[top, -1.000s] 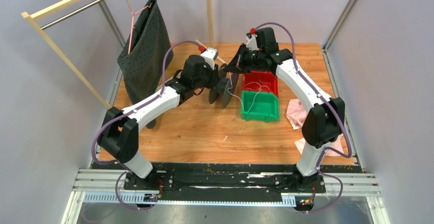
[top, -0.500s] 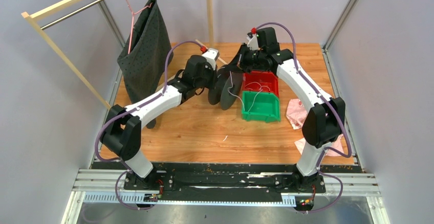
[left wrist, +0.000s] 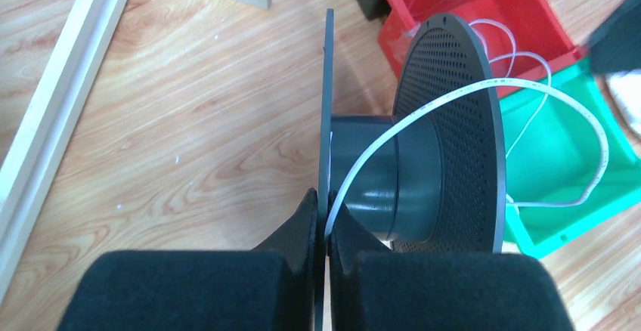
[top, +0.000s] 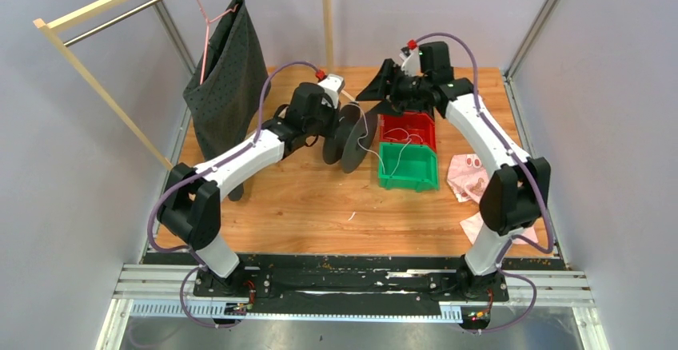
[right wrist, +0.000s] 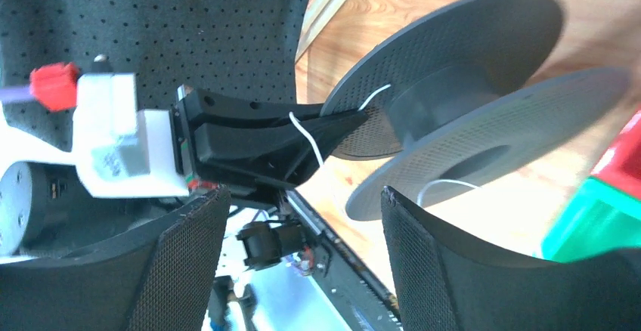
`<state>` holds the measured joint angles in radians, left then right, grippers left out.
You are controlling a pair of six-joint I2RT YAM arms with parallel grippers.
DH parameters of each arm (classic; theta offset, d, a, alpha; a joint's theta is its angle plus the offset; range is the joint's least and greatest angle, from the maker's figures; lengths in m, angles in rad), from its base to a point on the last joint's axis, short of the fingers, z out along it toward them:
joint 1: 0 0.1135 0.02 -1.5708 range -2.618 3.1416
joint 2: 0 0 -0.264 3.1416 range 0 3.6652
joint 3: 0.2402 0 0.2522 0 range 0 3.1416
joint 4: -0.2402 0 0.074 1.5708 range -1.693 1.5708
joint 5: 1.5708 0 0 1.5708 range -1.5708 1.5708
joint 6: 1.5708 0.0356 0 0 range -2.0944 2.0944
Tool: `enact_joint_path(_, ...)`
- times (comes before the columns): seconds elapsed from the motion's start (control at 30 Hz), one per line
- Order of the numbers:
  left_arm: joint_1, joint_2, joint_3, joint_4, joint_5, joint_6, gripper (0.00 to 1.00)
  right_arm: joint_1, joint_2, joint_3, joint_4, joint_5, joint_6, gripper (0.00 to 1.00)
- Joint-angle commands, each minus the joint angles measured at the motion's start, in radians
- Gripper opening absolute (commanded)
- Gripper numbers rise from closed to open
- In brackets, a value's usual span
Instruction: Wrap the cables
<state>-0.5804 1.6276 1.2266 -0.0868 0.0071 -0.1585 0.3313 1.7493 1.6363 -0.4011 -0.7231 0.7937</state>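
Rig body check: twin arms, white over black.
Left arm and right arm, overhead view: white link shells, bulky black joint housings, a shared black base plate along the bottom of the frame. A purple hose loops along each arm. White camera block at the wrist, red cap at its upper-left end. Fingers black, curved, fine dotted texture.
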Motion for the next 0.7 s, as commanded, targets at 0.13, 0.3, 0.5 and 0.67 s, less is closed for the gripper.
enact_joint_path(0.13,0.073,-0.095,0.328,-0.420,0.031,0.130,0.00,-0.096,-0.274,-0.146,-0.021,0.084,-0.428,0.73)
enact_joint_path(0.3,0.106,-0.092,0.556,-0.611,0.040,0.114,0.00,-0.038,-0.343,-0.339,0.068,0.132,-0.700,0.64)
enact_joint_path(0.5,0.109,-0.085,0.682,-0.696,0.063,0.069,0.00,0.090,-0.448,-0.631,0.446,0.230,-0.921,0.72)
enact_joint_path(0.67,0.110,-0.092,0.703,-0.704,0.074,0.048,0.00,0.113,-0.405,-0.664,0.571,0.162,-0.866,0.76)
